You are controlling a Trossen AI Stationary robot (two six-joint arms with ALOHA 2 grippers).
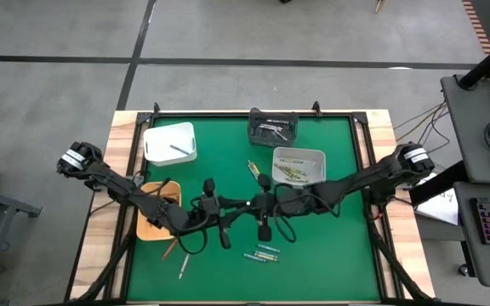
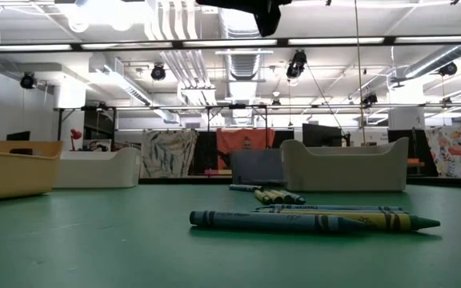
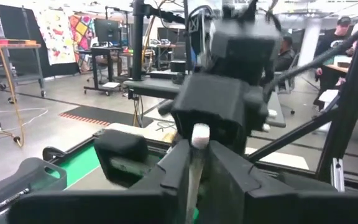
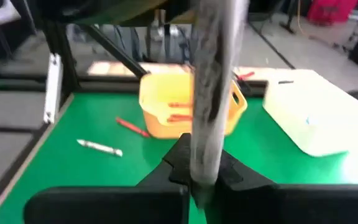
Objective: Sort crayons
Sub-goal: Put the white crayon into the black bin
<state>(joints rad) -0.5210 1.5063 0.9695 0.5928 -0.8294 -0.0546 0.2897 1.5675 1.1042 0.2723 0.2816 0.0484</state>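
Jaws of my left gripper and right gripper meet mid-bench, both pinching one grey-white crayon. Trays hold some already; loose crayons on the green bench await sorting.

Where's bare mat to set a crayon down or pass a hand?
Bare green mat lies between the white plastic tray and the dark tray, and in the front right corner beyond the loose blue-green crayons. Crowded: mid-mat, where left hand and right hand meet on a grey-white crayon.
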